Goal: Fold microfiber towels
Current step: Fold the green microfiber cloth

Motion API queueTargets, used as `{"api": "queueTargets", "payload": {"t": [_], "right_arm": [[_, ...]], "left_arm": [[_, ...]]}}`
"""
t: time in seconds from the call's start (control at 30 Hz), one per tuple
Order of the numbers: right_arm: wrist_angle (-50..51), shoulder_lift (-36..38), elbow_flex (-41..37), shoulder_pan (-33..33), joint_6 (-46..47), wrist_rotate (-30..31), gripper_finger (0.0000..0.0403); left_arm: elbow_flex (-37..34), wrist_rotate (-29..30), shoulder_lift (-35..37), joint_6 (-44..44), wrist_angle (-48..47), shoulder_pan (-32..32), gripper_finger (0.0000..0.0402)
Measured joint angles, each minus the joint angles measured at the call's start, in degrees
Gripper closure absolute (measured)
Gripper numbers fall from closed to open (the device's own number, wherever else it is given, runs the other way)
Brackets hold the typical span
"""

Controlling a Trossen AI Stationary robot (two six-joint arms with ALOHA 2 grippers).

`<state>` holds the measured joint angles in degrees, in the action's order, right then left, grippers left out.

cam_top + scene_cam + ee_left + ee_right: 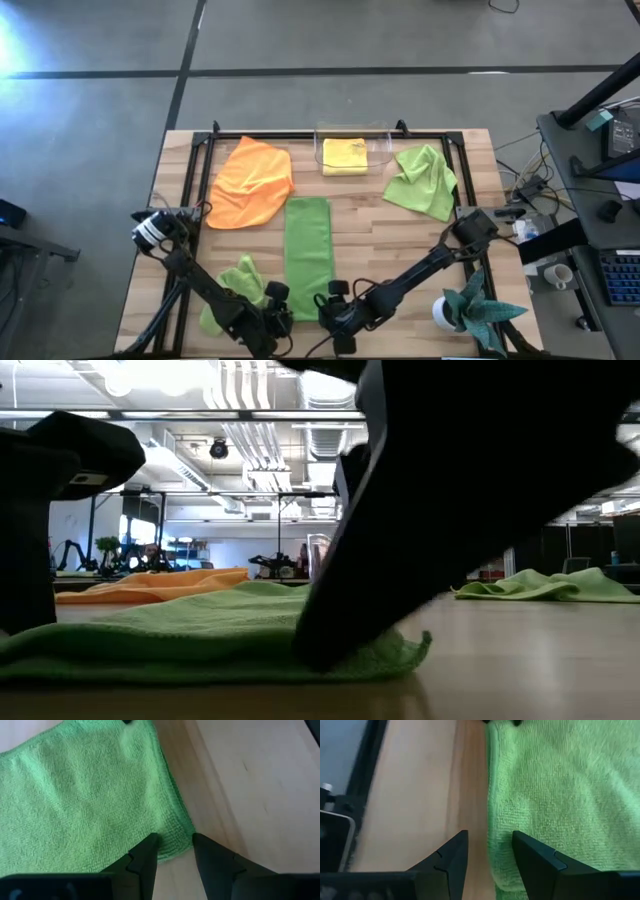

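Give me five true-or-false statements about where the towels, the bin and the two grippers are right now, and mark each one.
1. The long folded green towel lies in the middle of the table. True.
2. The yellow towel lies spread flat beside the plant. False: it sits folded inside the clear bin at the far edge.
3. Both grippers are at the near end of the long green towel. True: the left gripper is at one corner, the right gripper at the other.
4. The left gripper is shut. False: its fingers are open, either side of the towel's corner.
5. The orange towel is folded into a strip. False: it lies loosely spread and rumpled.
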<state>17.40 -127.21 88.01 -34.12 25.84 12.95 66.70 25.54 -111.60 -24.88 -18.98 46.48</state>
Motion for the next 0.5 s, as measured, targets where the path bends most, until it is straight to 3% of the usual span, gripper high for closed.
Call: {"api": "queueTargets", "payload": {"t": [0.3, 0.5], "right_arm": [[2.0, -0.98, 0.15, 0.03, 5.46, 1.2, 0.0255], [3.25, -0.79, 0.11, 1.37, 7.11, 2.21, 0.03]], "left_arm": [[-2.41, -0.95, -0.16, -0.26, 3.88, -1.88, 0.0288], [-3.26, -1.53, -0.26, -0.22, 5.87, -2.17, 0.0338]]}}
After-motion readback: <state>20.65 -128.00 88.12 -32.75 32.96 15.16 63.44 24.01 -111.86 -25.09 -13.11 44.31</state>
